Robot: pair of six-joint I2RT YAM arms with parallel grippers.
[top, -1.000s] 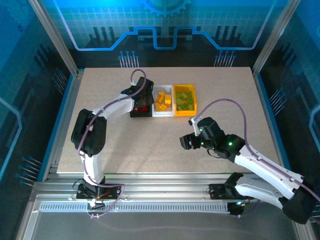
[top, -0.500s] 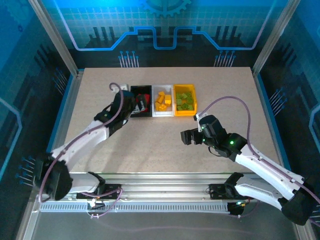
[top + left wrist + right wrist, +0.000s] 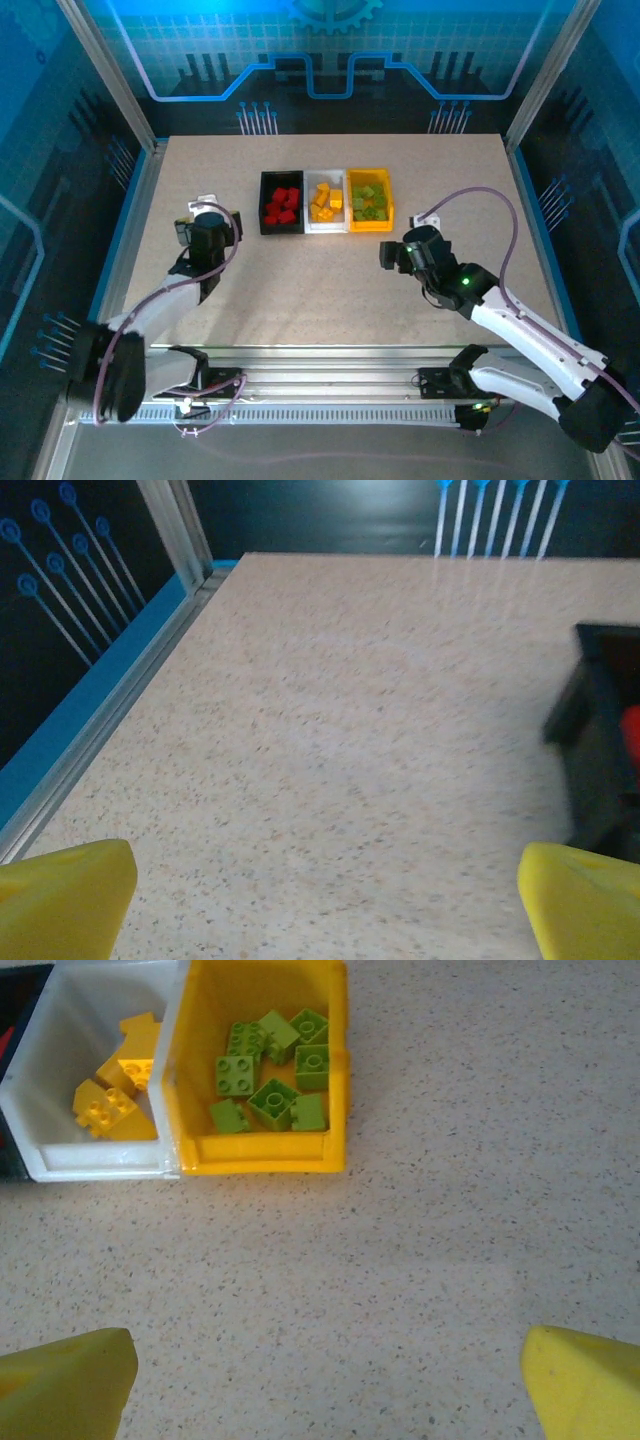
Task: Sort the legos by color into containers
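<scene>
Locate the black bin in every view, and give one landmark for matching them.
Top external: black bin, leftmost of three bins in a row.
Left wrist: blurred dark box at the right edge.
Right wrist: dark sliver at the far left edge, beside the white bin.
Landmark: the red legos inside it, a red patch in the left wrist view.

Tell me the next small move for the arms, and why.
Probably draw both arms back to rest: left hand and right hand are open and empty, every lego in sight is binned: red legos in the black bin, yellow legos in the white bin, green legos in the yellow bin.
</scene>
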